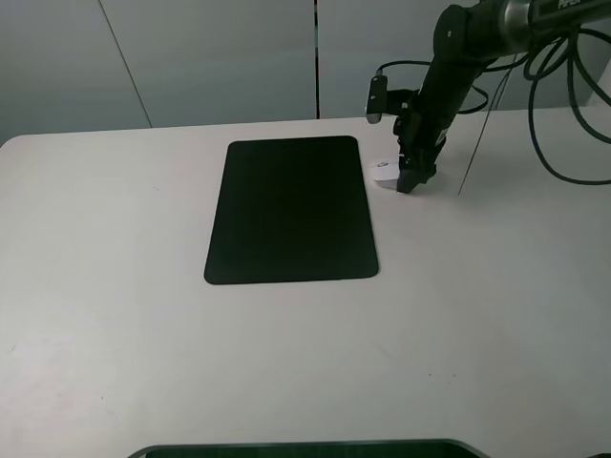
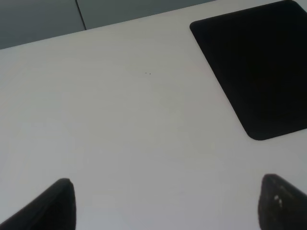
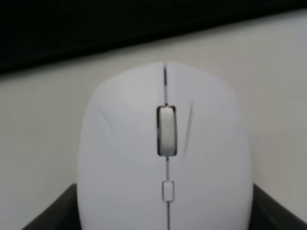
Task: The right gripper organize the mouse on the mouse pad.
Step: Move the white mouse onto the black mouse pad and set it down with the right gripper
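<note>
The white mouse [image 1: 385,172] lies on the white table just right of the far right corner of the black mouse pad [image 1: 291,210], off the pad. My right gripper [image 1: 409,181] is down at the mouse, and its arm hides the mouse's right side. In the right wrist view the mouse [image 3: 165,158] fills the frame between the two black fingers [image 3: 48,215], which sit against its sides, with the pad [image 3: 96,28] beyond it. My left gripper [image 2: 165,206] is open and empty over bare table, with the pad [image 2: 259,62] ahead of it.
Black cables [image 1: 563,124] hang from the right arm over the table's far right. A grey wall stands behind the table's back edge. A dark flat object [image 1: 305,448] lies along the table's front edge.
</note>
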